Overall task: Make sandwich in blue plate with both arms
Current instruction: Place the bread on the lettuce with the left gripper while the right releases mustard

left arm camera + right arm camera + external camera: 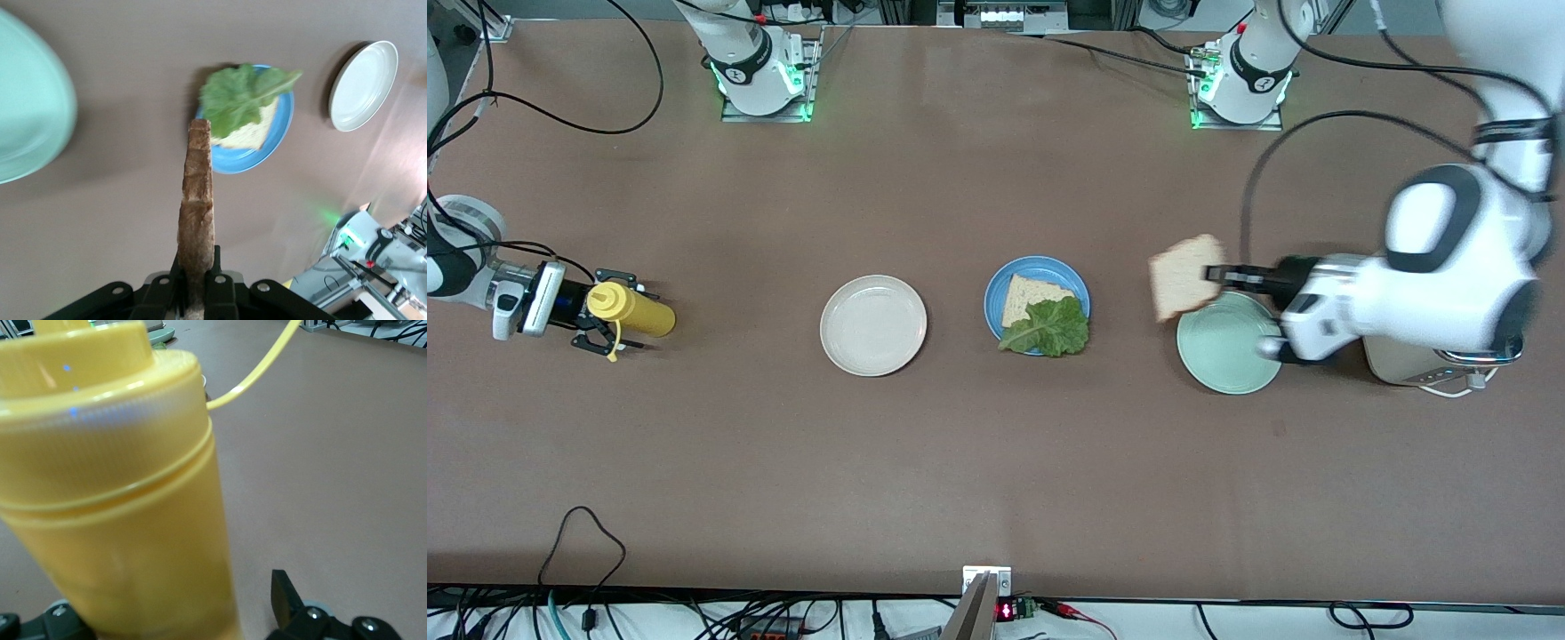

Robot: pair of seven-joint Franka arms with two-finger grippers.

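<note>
We see the sandwich half built on the blue plate (996, 293) at mid-counter: one bread slice (1024, 296) lies flat in it, and a lettuce leaf (1049, 327) lies on that slice, its ruffled edge hanging over the plate's rim on the side nearer the front camera.

The left tool (1221, 275) is clenched on the edge of a second slice (1181, 276), carrying it on edge in the air over the rim of the mint-green plate (1223, 364), which sits beside the blue plate toward the left arm's end. The left wrist view looks straight down the slice's crust (198, 200) at the blue plate.

The right tool (605, 322) waits well away from the blue plate at the right arm's end of the counter, with a yellow squeeze bottle (636, 309) lying between its fingers; it is not clamped. A cream-white plate (873, 324) sits between the bottle and the blue plate.

We judge the step in hand to be topping the sandwich. The next move calls for carrying the slice over the blue plate, turning it flat, lowering it onto the leaf squarely over the lower slice, then letting go.
</note>
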